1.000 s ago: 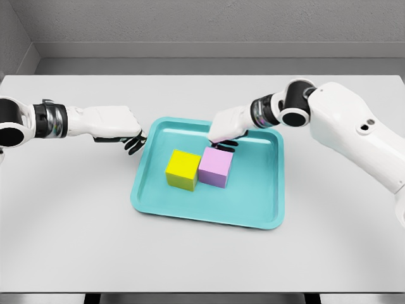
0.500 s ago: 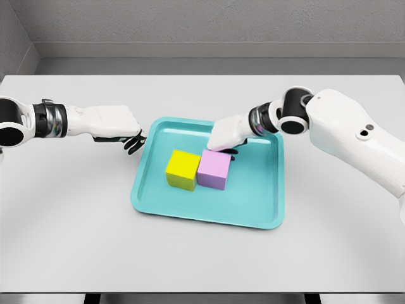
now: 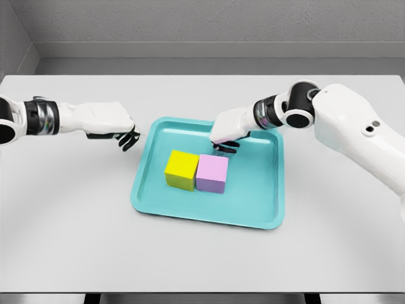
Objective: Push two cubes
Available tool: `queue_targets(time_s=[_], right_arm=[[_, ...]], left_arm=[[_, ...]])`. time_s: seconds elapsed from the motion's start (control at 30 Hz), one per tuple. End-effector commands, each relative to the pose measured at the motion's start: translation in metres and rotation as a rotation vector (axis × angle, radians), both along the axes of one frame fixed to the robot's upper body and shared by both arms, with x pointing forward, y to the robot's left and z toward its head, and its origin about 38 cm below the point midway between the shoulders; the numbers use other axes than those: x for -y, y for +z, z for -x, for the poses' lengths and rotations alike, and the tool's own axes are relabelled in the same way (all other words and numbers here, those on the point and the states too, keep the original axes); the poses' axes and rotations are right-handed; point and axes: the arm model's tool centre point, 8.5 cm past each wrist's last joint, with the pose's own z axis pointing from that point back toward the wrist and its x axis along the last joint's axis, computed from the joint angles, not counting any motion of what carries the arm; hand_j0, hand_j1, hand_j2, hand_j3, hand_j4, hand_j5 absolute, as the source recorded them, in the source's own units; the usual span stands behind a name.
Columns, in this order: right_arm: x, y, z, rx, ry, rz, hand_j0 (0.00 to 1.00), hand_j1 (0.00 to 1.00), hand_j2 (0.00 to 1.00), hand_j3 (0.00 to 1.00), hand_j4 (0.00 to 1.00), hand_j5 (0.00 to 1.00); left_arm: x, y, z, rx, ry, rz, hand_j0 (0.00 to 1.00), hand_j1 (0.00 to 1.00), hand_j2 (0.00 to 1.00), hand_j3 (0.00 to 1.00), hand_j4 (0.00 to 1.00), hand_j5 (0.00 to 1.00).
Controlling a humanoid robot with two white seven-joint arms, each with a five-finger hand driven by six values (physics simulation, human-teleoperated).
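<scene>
Yellow cube (image 3: 181, 169) and purple cube (image 3: 212, 173) touch in teal tray (image 3: 253, 202). Right hand (image 3: 229, 129) curled, empty, behind purple. Left hand (image 3: 114, 123) curled, empty, beside tray.

One camera on the robot's head, looking down at the table.

The head view looks forward and down from above the near edge of the white table (image 3: 76, 240). It sits fairly close, so the table fills most of the picture, with the grey wall (image 3: 209, 22) far behind. The teal tray (image 3: 253, 209) lies near the middle. One arm comes in from the left and one from the right. There is no second view to share with.
</scene>
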Motion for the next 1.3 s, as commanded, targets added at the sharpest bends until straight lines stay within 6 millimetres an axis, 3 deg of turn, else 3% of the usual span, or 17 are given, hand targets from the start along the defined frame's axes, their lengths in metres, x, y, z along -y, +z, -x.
queue_targets(time_s=[0.0, 0.03, 0.07, 0.13, 0.23, 0.3, 0.37, 0.4, 0.43, 0.47, 0.5, 0.53, 0.67, 0.73, 0.83, 0.93, 1.27], right_arm=[[0.01, 0.017, -0.012, 0.02, -0.049, -0.052, 0.0, 0.0, 0.0, 0.0, 0.0, 0.0], [0.024, 0.025, -0.017, 0.035, -0.081, -0.065, 0.0, 0.0, 0.0, 0.0, 0.0, 0.0], [0.04, 0.029, -0.019, 0.045, -0.106, -0.06, 0.0, 0.0, 0.0, 0.0, 0.0, 0.0], [0.071, 0.034, -0.015, 0.038, -0.143, -0.073, 0.0, 0.0, 0.0, 0.0, 0.0, 0.0], [0.121, 0.058, 0.004, 0.057, -0.18, -0.118, 0.0, 0.0, 0.0, 0.0, 0.0, 0.0], [0.136, 0.064, 0.02, 0.075, -0.166, -0.108, 0.0, 0.0, 0.0, 0.0, 0.0, 0.0], [0.146, 0.066, 0.031, 0.065, -0.167, -0.119, 0.0, 0.0, 0.0, 0.0, 0.0, 0.0], [0.171, 0.079, 0.032, 0.078, -0.225, -0.153, 0.0, 0.0, 0.0, 0.0, 0.0, 0.0], [0.202, 0.099, 0.033, 0.1, -0.304, -0.226, 0.16, 0.16, 0.16, 0.16, 0.16, 0.16], [0.231, 0.115, 0.037, 0.112, -0.376, -0.298, 0.74, 0.74, 0.74, 0.74, 0.74, 0.74], [0.247, 0.121, 0.038, 0.105, -0.417, -0.34, 1.0, 1.0, 1.0, 1.0, 1.0, 1.0], [0.256, 0.122, 0.039, 0.106, -0.439, -0.334, 1.0, 1.0, 1.0, 1.0, 1.0, 1.0], [0.257, 0.11, 0.042, 0.081, -0.445, -0.325, 1.0, 1.0, 1.0, 1.0, 1.0, 1.0], [0.259, 0.11, 0.043, 0.08, -0.45, -0.323, 1.0, 1.0, 1.0, 1.0, 1.0, 1.0], [0.26, 0.105, 0.044, 0.071, -0.453, -0.319, 1.0, 1.0, 1.0, 1.0, 1.0, 1.0], [0.272, 0.108, 0.048, 0.077, -0.473, -0.301, 1.0, 1.0, 1.0, 1.0, 1.0, 1.0], [0.269, 0.107, 0.048, 0.073, -0.466, -0.297, 1.0, 1.0, 1.0, 1.0, 1.0, 1.0]], left_arm=[[-0.047, 0.017, -0.006, -0.006, 0.121, 0.046, 0.23, 0.23, 0.23, 0.23, 0.23, 0.23], [-0.052, 0.019, -0.009, -0.015, 0.144, 0.08, 0.54, 0.54, 0.54, 0.54, 0.54, 0.54], [-0.068, 0.009, -0.016, -0.056, 0.207, 0.115, 1.0, 1.0, 1.0, 1.0, 1.0, 1.0], [-0.085, 0.002, -0.019, -0.078, 0.261, 0.111, 1.0, 1.0, 1.0, 1.0, 1.0, 1.0], [-0.084, 0.002, -0.019, -0.078, 0.258, 0.114, 1.0, 1.0, 1.0, 1.0, 1.0, 1.0], [-0.071, -0.002, -0.01, -0.086, 0.211, 0.116, 1.0, 1.0, 1.0, 1.0, 1.0, 1.0], [-0.043, -0.004, 0.001, -0.084, 0.123, 0.115, 1.0, 1.0, 1.0, 1.0, 1.0, 1.0], [-0.042, -0.002, 0.001, -0.079, 0.117, 0.112, 1.0, 1.0, 1.0, 1.0, 1.0, 1.0], [-0.045, -0.002, 0.001, -0.081, 0.124, 0.113, 0.67, 0.67, 0.67, 0.67, 0.67, 0.67], [-0.042, -0.003, 0.003, -0.085, 0.115, 0.112, 0.19, 0.19, 0.19, 0.19, 0.19, 0.19], [-0.038, -0.005, 0.004, -0.088, 0.101, 0.108, 0.14, 0.14, 0.14, 0.14, 0.14, 0.14], [-0.038, -0.004, 0.004, -0.086, 0.101, 0.109, 0.13, 0.13, 0.13, 0.13, 0.13, 0.13], [-0.03, -0.007, 0.006, -0.09, 0.081, 0.108, 0.07, 0.07, 0.07, 0.07, 0.07, 0.07], [-0.001, -0.018, 0.013, -0.115, 0.005, 0.107, 0.08, 0.08, 0.08, 0.08, 0.08, 0.08], [0.021, -0.026, 0.025, -0.135, -0.067, 0.098, 0.08, 0.08, 0.08, 0.08, 0.08, 0.08], [0.023, -0.026, 0.026, -0.129, -0.075, 0.092, 0.08, 0.08, 0.08, 0.08, 0.08, 0.08], [0.052, -0.037, 0.024, -0.114, -0.123, 0.078, 0.08, 0.08, 0.08, 0.08, 0.08, 0.08]])
